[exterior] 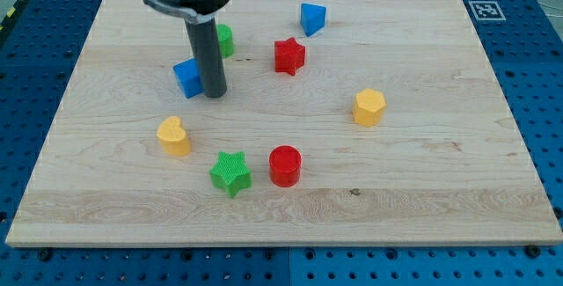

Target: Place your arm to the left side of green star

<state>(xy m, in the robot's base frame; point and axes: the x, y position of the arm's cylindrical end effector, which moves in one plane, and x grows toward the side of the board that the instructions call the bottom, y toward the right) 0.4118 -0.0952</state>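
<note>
The green star [230, 173] lies on the wooden board toward the view's bottom, left of centre. A red cylinder [285, 165] sits just to its right and a yellow heart-shaped block [174, 136] up and to its left. My tip [215, 93] rests on the board well above the star, right beside a blue cube [187, 77], which it touches or nearly touches on the cube's right side. The rod partly hides a green block [225, 40] behind it.
A red star [288, 55] lies near the top centre, a blue block [312, 18] above and right of it, and a yellow hexagonal block [369, 106] at the right. The wooden board [440, 198] sits on a blue perforated table.
</note>
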